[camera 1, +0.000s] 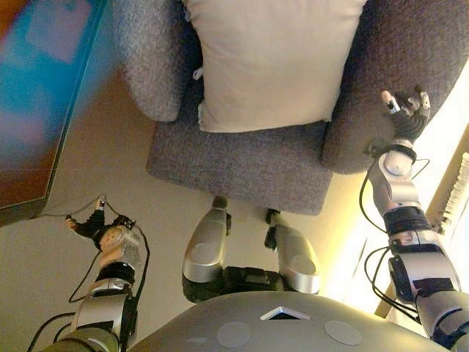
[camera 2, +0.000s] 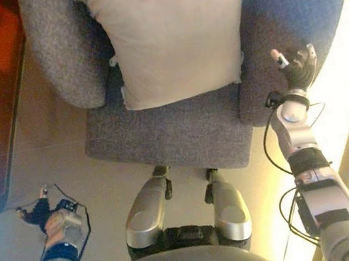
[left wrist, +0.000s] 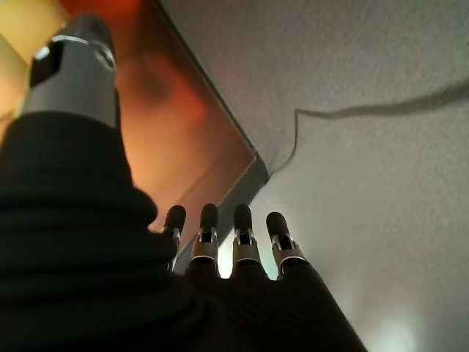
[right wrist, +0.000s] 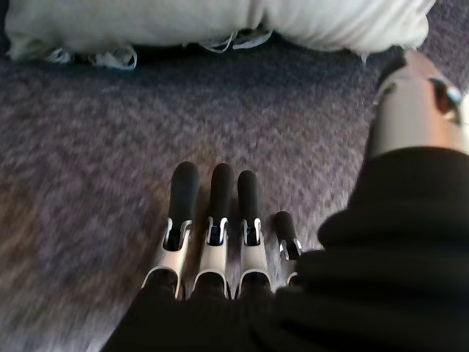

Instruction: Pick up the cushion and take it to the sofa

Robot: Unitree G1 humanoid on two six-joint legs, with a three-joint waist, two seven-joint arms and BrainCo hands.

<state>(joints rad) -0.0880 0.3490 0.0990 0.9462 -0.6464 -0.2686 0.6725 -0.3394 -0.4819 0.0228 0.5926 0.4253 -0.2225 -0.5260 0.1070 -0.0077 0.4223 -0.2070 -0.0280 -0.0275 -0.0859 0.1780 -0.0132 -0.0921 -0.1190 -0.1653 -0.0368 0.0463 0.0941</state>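
Note:
A cream cushion (camera 1: 267, 62) lies on the seat of a grey fabric sofa (camera 1: 242, 165), leaning toward its back; its edge also shows in the right wrist view (right wrist: 146, 26). My right hand (camera 1: 404, 114) is open and empty above the sofa's right armrest (camera 1: 381, 88), fingers straight, apart from the cushion. My left hand (camera 1: 94, 222) is open and empty low at the left, over the floor, far from the cushion.
A low dark-framed table or panel (camera 1: 44, 103) with a glossy top stands at the left; its edge shows in the left wrist view (left wrist: 220, 147). A pale wall or curtain strip (camera 1: 458, 191) runs along the right. Beige floor (camera 1: 88, 161) lies between the table and the sofa.

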